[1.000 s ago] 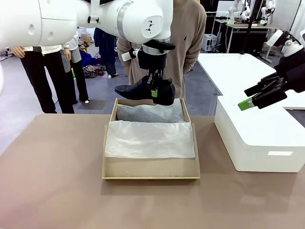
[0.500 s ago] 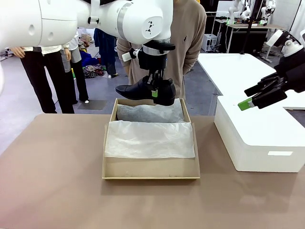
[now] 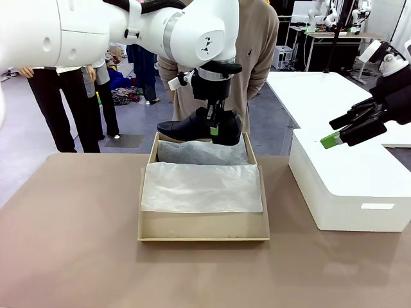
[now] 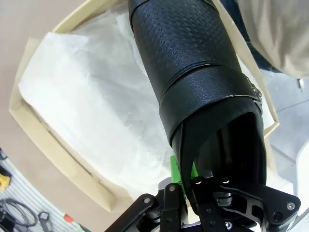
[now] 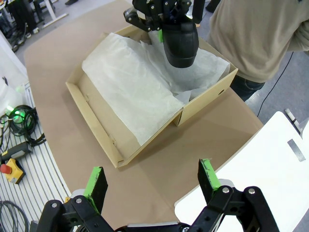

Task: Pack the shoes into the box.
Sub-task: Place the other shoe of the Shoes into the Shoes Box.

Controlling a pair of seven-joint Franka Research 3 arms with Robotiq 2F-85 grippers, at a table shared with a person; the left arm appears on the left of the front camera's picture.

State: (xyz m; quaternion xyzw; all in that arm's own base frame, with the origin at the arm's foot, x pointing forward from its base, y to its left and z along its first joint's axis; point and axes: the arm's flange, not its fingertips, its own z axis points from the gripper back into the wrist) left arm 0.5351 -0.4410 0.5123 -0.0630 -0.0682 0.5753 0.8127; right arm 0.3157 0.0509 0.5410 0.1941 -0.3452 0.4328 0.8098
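Observation:
One shiny black dress shoe hangs level over the far end of the brown cardboard box, toe to picture left. My left gripper is shut on the shoe's heel collar. White tissue paper lines the box and covers its near half. From the right wrist view the shoe is seen end-on over the box's far part. My right gripper is held open above the white block, its green pads spread wide with nothing between them. The second shoe is out of view.
A person in a beige top stands right behind the box at the table's far edge. The large white block fills the table's right side. Bare brown tabletop lies left of and in front of the box.
My left gripper has carried the shoe slightly right and down, closer to the box's far end. The right arm has not moved.

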